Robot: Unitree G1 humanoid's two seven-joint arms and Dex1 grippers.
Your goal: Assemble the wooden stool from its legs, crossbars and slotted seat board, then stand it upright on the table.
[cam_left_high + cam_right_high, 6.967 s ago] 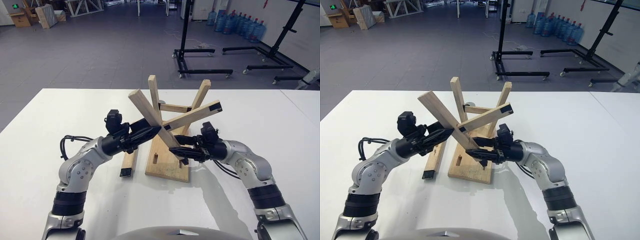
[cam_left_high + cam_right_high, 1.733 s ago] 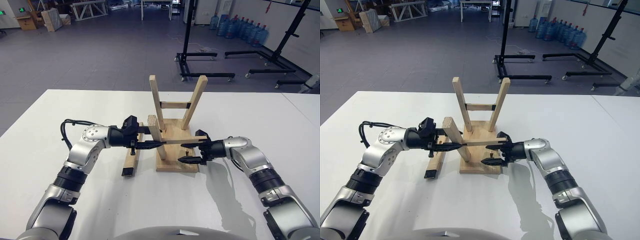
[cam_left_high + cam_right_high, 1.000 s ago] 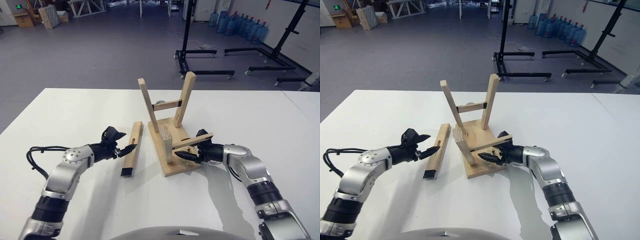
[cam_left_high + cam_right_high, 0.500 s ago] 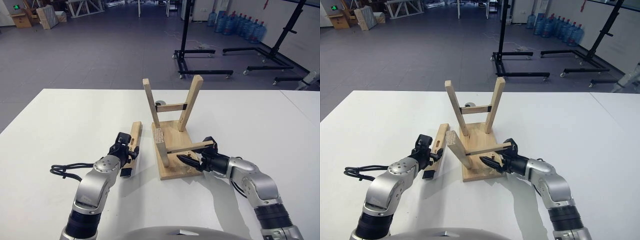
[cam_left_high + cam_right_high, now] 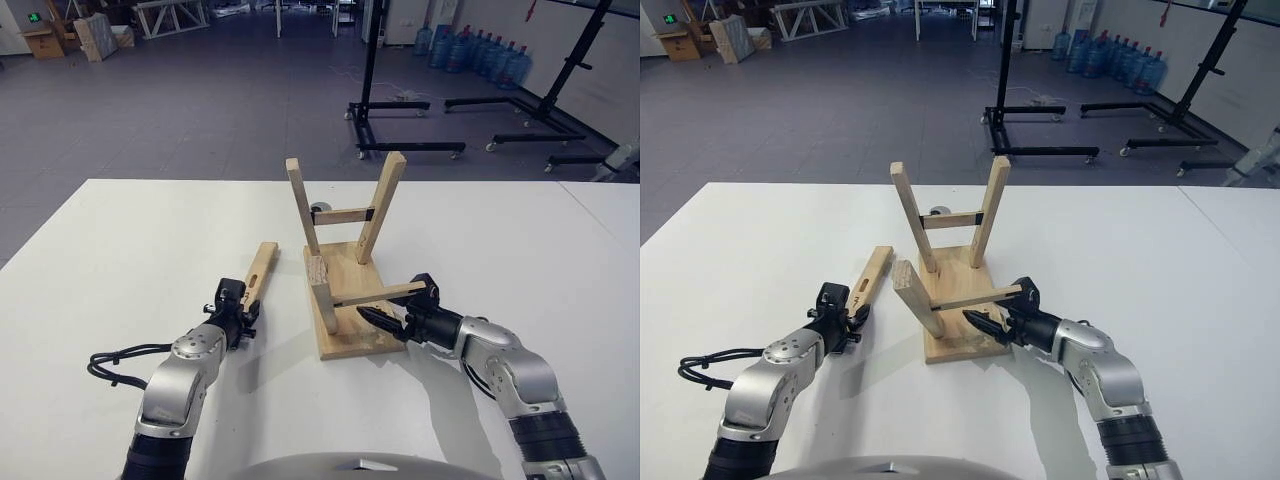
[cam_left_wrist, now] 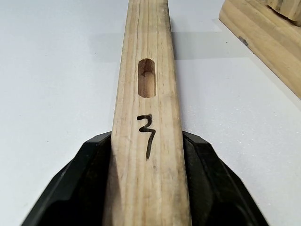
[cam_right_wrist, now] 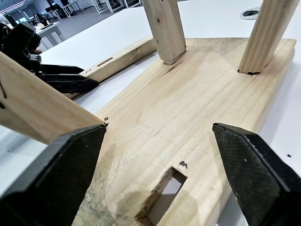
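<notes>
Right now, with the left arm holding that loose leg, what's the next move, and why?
Probably lift the loose leg toward the empty slot in the seat board: the left gripper has its jaws shut on it, and three legs already stand.

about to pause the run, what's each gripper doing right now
Left gripper: closed on the loose leg.
Right gripper: open, holding nothing, over the seat board.
</notes>
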